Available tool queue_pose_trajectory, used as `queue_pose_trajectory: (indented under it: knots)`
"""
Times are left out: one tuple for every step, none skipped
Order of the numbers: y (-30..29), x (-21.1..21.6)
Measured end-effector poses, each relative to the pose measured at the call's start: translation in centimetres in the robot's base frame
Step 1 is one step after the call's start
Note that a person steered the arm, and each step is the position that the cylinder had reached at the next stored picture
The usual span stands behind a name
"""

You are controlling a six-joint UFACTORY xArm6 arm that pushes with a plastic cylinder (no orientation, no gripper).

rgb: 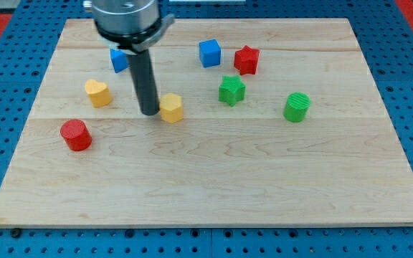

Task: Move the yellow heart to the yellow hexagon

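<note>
The yellow heart [98, 93] lies at the view's left on the wooden board [206, 186]. The yellow hexagon [171, 107] lies to its right, near the board's middle. My tip [150, 112] stands between them, right beside the hexagon's left side and well to the right of the heart. Whether the tip touches the hexagon I cannot tell.
A red cylinder [76, 135] lies below and left of the heart. A blue block [119, 60] is partly hidden behind the rod. A blue cube [209, 53], a red star [247, 59], a green star [231, 90] and a green cylinder [297, 107] lie to the right.
</note>
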State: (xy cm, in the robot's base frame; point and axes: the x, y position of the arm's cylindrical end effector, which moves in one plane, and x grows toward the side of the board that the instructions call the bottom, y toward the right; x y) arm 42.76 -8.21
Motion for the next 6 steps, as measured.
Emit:
queue_pose_trajectory:
  knots:
    - [-0.1,0.3]
    - [-9.6,0.2]
    - [-14.9,-0.3]
    - [-15.0,-3.4]
    - [-9.7,-3.4]
    - [-2.4,-3.2]
